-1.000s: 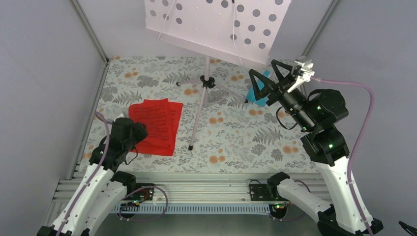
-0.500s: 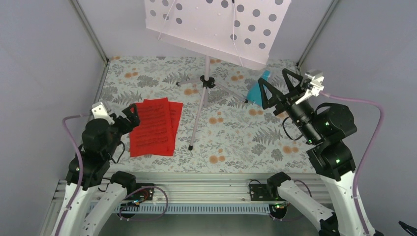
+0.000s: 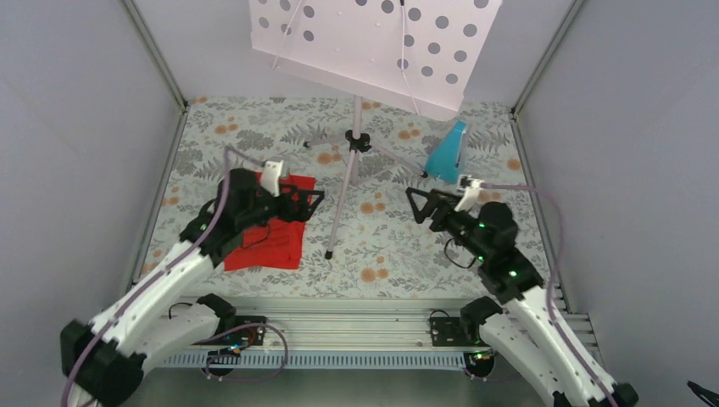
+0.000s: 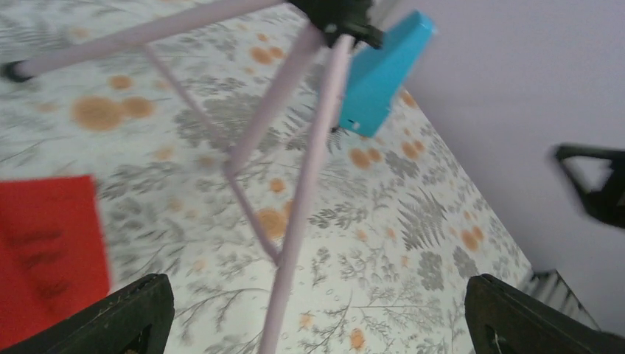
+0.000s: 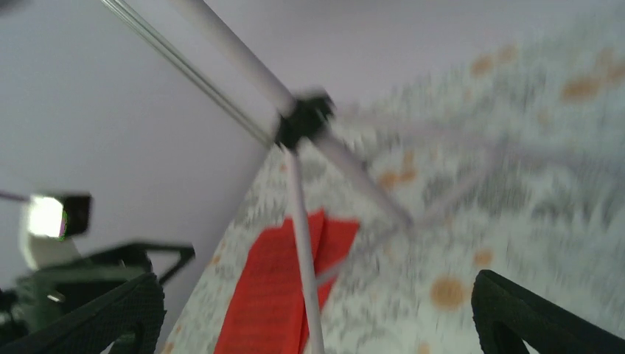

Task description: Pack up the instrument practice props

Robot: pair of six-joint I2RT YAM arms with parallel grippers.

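We see our left gripper swung in over the red sheets, jaws wide, our right gripper lowered near the music stand, wide too, both empty

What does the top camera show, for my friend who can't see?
A pale pink music stand stands on a flowery table, with open left fingers and right fingers facing its pole from either side. Red sheets lie on the left; a turquoise metronome sits back right.
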